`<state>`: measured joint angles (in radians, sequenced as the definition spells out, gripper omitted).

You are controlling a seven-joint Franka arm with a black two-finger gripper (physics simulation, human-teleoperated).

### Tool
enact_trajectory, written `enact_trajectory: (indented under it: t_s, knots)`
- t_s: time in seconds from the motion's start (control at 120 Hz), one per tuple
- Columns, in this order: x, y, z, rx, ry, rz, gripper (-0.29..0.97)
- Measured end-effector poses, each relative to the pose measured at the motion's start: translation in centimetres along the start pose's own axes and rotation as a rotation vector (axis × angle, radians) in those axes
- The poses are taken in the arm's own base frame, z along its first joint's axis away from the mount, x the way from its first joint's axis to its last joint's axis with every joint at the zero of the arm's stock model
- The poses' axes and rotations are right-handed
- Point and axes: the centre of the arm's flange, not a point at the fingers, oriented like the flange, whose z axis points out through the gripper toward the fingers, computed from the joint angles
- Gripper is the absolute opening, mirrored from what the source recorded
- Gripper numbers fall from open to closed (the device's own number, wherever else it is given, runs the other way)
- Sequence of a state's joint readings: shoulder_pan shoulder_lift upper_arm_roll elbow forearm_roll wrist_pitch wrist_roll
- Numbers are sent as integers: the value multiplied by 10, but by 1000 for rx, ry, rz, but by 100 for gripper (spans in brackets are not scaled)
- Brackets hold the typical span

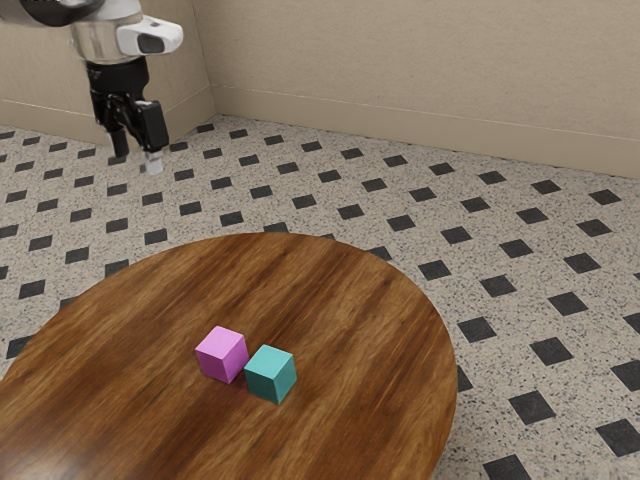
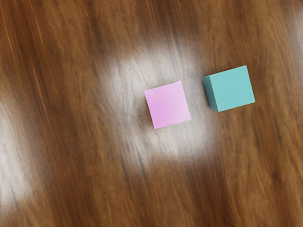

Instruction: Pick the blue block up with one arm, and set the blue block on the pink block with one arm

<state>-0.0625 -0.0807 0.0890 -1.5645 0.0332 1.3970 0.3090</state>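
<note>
1. Gripper [image 1: 137, 160]: black, two-fingered, pointing downward; its fingers stand apart with nothing between them, so the pincer is open and empty; it hangs well apart from the pink block [image 1: 221, 353], high above it and toward the exterior view's upper left.
2. Arm [image 1: 120, 35]: a white and grey wrist section carries the gripper; it enters from the exterior view's upper left, farther from the pink block than the gripper is.
3. Pink block [image 2: 167, 104]: resting flat on the table, one face up; nothing lies on top of it.
4. Blue block [image 1: 270, 373]: teal-blue, resting flat on the table just beside the pink block, on the side toward the exterior view's right; in the wrist view the blue block [image 2: 229, 88] is parted from the pink block by a narrow strip of bare wood; the two do not touch there.
5. Table [image 1: 330, 300]: round, dark glossy wood grain; it bears the pink block well inside its rim.
6. Floor [image 1: 480, 230]: pale speckled tiles with small black squares, spreading beyond the table on all sides of the pink block.
7. Wall [image 1: 400, 60]: plain beige with a skirting board, far behind the pink block.
</note>
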Motion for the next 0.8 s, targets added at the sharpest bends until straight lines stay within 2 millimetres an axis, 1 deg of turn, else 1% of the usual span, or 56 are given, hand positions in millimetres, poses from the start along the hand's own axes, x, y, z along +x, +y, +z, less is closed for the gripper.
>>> enact_trajectory:
  t_s: [0.067, 0.125, 0.183, 0.217, 0.258, 0.3, 0.342, 0.358, 0.408, 0.467, 0.508, 0.542, 0.575, 0.667, 0.717, 0.767, 0.8]
  knots:
    - [3, -2, 2, 2, 5, -13, 68]
    - [4, -3, -1, 5, 12, -21, 68]
    - [-5, 0, -6, 2, 7, -28, 68]
    - [-9, 4, -1, -2, -12, -26, 68]
    - [-17, 16, 20, -10, -42, 3, 68]
    - [-25, 34, 57, -19, -64, 71, 68]
    - [-23, 59, 91, -14, -69, 165, 68]
    - [-20, 68, 101, -10, -66, 203, 68]
    - [-11, 86, 120, 0, -56, 295, 68]
    - [0, 103, 137, 4, -53, 404, 68]
    - [5, 113, 157, 6, -46, 486, 68]
    - [8, 119, 175, 9, -34, 547, 68]
    - [12, 124, 188, 16, -15, 607, 68]
    - [28, 130, 213, 27, 26, 749, 68]
    - [35, 129, 222, 33, 49, 810, 68]
    - [44, 127, 239, 10, 66, 849, 68]
    - [47, 125, 243, 4, 80, 874, 68]
